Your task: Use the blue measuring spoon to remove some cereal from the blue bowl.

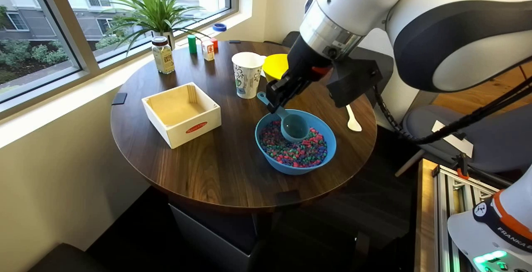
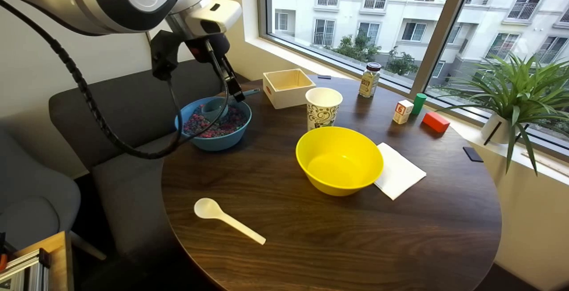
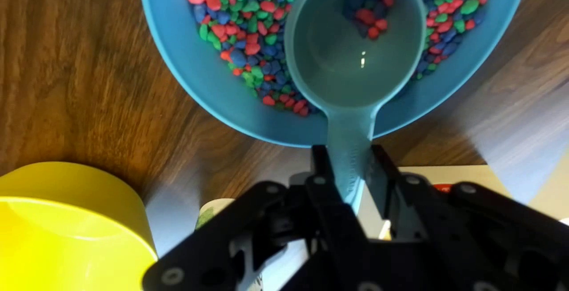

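Observation:
The blue measuring spoon [image 1: 296, 126] is held over the blue bowl [image 1: 289, 170], its cup above the cereal [image 1: 296, 155]. My gripper [image 1: 272, 105] is shut on its handle, whose end sticks out past the fingers. In the wrist view the gripper [image 3: 346, 160] grips the spoon [image 3: 346, 82] outside the rim of the bowl [image 3: 284, 126]. A few red and blue pieces show inside the cup; most of its floor is bare. The rest of the cereal [image 3: 249, 37] fills the bowl's bottom. The bowl [image 2: 218, 143] and spoon [image 2: 215, 108] also show in an exterior view, partly behind a cable.
A yellow bowl [image 2: 339, 162] and paper cup [image 2: 323, 109] stand on the round table. A wooden box [image 1: 183, 124] is beside the blue bowl. A white utensil [image 2: 231, 221] and a napkin [image 2: 400, 171] lie flat. A jar [image 1: 162, 56] and several blocks are near the window.

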`<state>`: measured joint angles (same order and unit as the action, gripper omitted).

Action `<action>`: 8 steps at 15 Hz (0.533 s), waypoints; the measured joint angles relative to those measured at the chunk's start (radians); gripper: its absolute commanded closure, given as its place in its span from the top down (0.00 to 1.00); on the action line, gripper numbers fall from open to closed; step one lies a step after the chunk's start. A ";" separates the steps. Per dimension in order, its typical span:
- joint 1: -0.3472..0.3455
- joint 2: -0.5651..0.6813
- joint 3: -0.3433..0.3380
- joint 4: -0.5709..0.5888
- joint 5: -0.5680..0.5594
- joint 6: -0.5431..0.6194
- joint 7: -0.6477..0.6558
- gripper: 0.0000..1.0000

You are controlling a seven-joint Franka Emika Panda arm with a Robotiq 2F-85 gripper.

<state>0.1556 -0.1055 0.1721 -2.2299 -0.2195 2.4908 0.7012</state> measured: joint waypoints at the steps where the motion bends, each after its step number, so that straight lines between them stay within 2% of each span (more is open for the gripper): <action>1: -0.006 -0.014 -0.002 -0.005 0.009 0.000 -0.003 0.06; 8: -0.055 -0.134 -0.046 -0.076 0.145 0.000 -0.090 0.06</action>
<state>0.1002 -0.2391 0.1256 -2.3060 -0.0744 2.4907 0.6115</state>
